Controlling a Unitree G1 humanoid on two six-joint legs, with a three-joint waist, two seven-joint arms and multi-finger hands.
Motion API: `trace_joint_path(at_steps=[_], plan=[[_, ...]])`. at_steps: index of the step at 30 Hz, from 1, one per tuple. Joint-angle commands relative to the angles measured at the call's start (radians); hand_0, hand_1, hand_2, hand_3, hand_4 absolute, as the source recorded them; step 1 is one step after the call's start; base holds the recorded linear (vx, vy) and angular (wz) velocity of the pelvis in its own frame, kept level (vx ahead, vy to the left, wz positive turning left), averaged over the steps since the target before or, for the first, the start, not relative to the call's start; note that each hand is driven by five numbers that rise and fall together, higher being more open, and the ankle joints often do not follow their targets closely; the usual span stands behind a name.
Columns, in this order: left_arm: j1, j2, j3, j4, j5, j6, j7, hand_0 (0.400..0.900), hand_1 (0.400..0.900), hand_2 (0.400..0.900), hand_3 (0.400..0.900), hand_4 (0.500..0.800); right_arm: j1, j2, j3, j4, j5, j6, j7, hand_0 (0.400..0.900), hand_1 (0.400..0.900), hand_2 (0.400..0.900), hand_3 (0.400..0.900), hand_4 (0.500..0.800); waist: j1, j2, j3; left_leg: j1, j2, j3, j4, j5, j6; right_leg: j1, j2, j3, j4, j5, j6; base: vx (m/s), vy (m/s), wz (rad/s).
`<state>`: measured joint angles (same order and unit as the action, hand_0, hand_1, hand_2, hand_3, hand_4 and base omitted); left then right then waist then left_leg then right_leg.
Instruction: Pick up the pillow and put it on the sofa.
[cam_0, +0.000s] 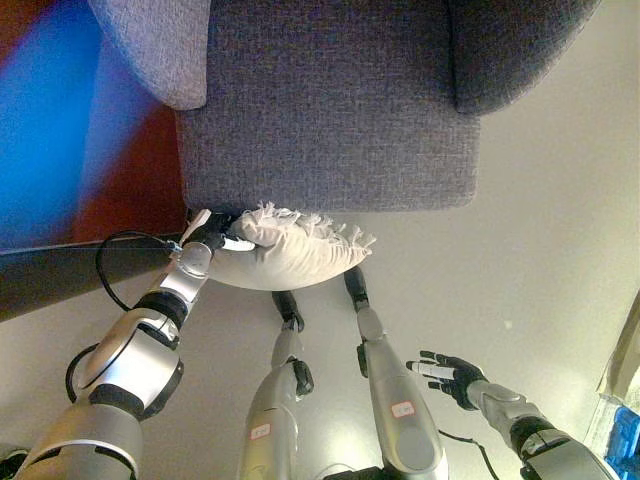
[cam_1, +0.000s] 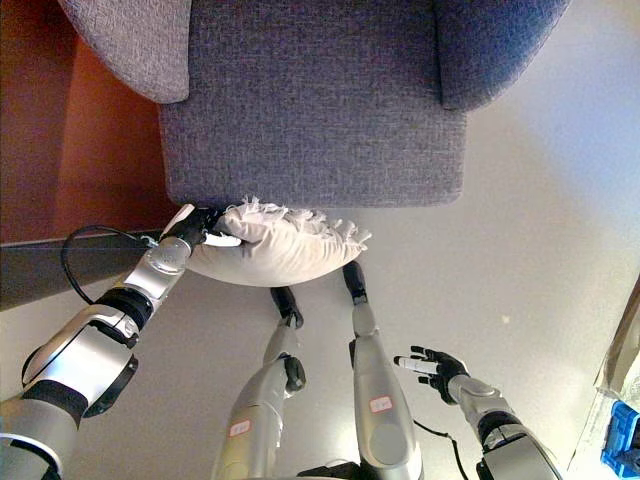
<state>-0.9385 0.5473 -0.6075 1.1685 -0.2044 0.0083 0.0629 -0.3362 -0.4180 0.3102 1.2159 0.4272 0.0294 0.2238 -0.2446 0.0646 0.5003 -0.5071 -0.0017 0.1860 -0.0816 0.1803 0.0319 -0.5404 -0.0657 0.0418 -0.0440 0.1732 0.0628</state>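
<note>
A cream pillow (cam_0: 290, 250) with a fringed edge hangs just in front of the grey sofa (cam_0: 330, 110), level with the front of its seat. My left hand (cam_0: 212, 234) is on the pillow's left end, fingers spread, holding it off the floor. My right hand (cam_0: 447, 372) hovers low at the right, well away from the pillow, with its fingers spread and holding nothing. The sofa's seat cushion (cam_1: 310, 90) lies between two armrests and has nothing on it.
A reddish-brown floor area (cam_1: 100, 150) lies left of the sofa, with a dark strip (cam_1: 40, 270) below it. Pale floor (cam_0: 540, 230) stretches to the right. A blue object (cam_1: 622, 435) shows at the lower right edge.
</note>
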Motion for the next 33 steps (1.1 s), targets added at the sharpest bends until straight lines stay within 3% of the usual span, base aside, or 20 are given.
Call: trace_joint_path(at_steps=[1, 16, 22, 33], plan=[[-0.161, 0.035, 0.001, -0.011, -0.035, -0.034, -0.013, 0.400, 0.400, 0.400, 0.400, 0.500, 0.025, -0.045, 0.020, -0.007, 0.020, 0.003, -0.008, 0.900, 0.900, 0.900, 0.900, 0.800, -0.028, -0.028, 0.020, 0.014, -0.015, 0.000, -0.006, -0.004, -0.099, -0.052, 0.040, 0.057, 0.011, 0.054, 0.055, 0.00, 0.000, 0.00], [-0.139, 0.049, 0.010, -0.030, -0.038, -0.016, -0.021, 0.400, 0.400, 0.400, 0.400, 0.500, 0.034, -0.053, 0.004, -0.010, 0.019, -0.011, 0.001, 0.900, 0.900, 0.900, 0.900, 0.800, -0.023, -0.023, 0.020, 0.072, -0.019, -0.015, -0.006, -0.015, -0.099, 0.006, 0.028, 0.039, 0.003, 0.047, 0.055, 0.00, -0.004, 0.01], [-0.121, 0.058, 0.006, -0.058, -0.012, -0.011, -0.027, 0.400, 0.400, 0.400, 0.400, 0.500, 0.042, -0.044, -0.013, -0.007, 0.015, -0.010, -0.004, 0.900, 0.900, 0.900, 0.900, 0.800, -0.017, -0.019, 0.019, 0.189, -0.029, -0.030, -0.006, -0.040, -0.093, 0.116, 0.019, 0.022, 0.008, 0.028, 0.055, 0.00, -0.012, 0.03], [0.043, 0.112, 0.040, -0.153, 0.061, -0.043, -0.091, 0.400, 0.400, 0.400, 0.400, 0.500, 0.130, -0.031, -0.079, 0.034, -0.016, 0.012, -0.017, 0.900, 0.900, 0.900, 0.900, 0.800, 0.004, 0.032, -0.167, 0.378, -0.046, -0.028, -0.006, -0.097, -0.090, 0.312, -0.001, -0.003, 0.002, -0.033, 0.054, 0.12, -0.013, 0.04]])
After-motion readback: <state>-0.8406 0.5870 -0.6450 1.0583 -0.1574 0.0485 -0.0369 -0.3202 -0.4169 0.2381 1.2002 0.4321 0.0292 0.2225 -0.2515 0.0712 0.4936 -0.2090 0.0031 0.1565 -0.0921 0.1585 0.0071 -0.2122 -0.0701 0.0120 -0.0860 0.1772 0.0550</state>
